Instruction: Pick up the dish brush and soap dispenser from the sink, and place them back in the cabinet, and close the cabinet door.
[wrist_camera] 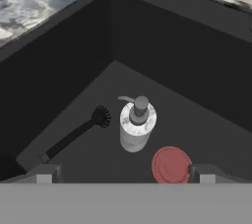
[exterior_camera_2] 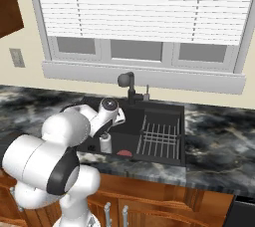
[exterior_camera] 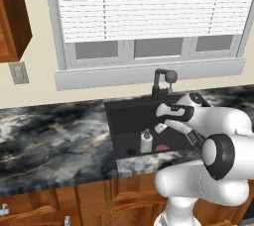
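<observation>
1. Soap dispenser (wrist_camera: 137, 127): white cyl. bottle w/ grey pump top, standing upright on the floor of the sink (wrist_camera: 74, 66), near the corner. Prob. light, rigid plastic, smooth so likely slippery; tall for its base, so it could tip if nudged. Best hold, I'd judge: across the round body below the pump, not on the pump head or spout.
2. Dish brush (wrist_camera: 74, 134): lies flat on the sink floor just beside the dispenser, bristle end nearest the bottle, thin dark handle running away from it toward the sink wall. Light, stiff, low. Handle is thin and would need a near-full close; the grab is easier mid-handle than at the bristles.
3. Red round disc (wrist_camera: 171, 165): flat on the sink floor, just beside the dispenser on the side opp. the brush. Can't tell what it is.
4. Pincer (wrist_camera: 125, 175): jaws wide, nothing between them. In the hand view the dispenser sits just ahead of the gap, roughly centred, not touching either tip; brush lies ahead of one tip, disc close to the other.
5. From the right base view the pincer (exterior_camera_2: 105, 132) hangs above the dispenser (exterior_camera_2: 105, 144), inside the sink outline, apart from it.
6. Counter (exterior_camera: 54, 136): marbled grey-black, surrounds the sink.
</observation>
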You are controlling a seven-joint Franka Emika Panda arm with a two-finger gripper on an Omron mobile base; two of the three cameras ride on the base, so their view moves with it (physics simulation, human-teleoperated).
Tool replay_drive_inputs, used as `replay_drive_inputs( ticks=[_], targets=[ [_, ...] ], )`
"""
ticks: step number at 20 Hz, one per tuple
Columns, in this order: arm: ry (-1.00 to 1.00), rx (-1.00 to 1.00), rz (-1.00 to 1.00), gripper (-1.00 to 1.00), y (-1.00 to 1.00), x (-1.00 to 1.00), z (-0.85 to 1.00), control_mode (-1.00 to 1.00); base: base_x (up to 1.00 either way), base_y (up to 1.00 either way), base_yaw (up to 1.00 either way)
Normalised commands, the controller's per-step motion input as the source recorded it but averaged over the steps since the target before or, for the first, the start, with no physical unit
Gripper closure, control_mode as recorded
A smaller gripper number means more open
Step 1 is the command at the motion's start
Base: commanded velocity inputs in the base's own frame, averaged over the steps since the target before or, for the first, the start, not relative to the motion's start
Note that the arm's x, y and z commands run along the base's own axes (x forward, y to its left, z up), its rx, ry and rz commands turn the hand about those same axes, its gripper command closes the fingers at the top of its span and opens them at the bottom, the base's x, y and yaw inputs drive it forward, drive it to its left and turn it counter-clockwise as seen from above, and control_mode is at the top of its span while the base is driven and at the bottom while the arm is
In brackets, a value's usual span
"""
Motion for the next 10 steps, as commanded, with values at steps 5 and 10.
replay_drive_inputs(
  ticks=[5, 10],
  targets=[
    [-0.01, 0.0, 0.09, -1.0, -0.09, 0.04, -0.23, -1.0, 0.0, 0.0, 0.0],
    [-0.02, 0.0, 0.07, -1.0, -0.07, 0.01, -0.26, -1.0, 0.0, 0.0, 0.0]
  ],
)
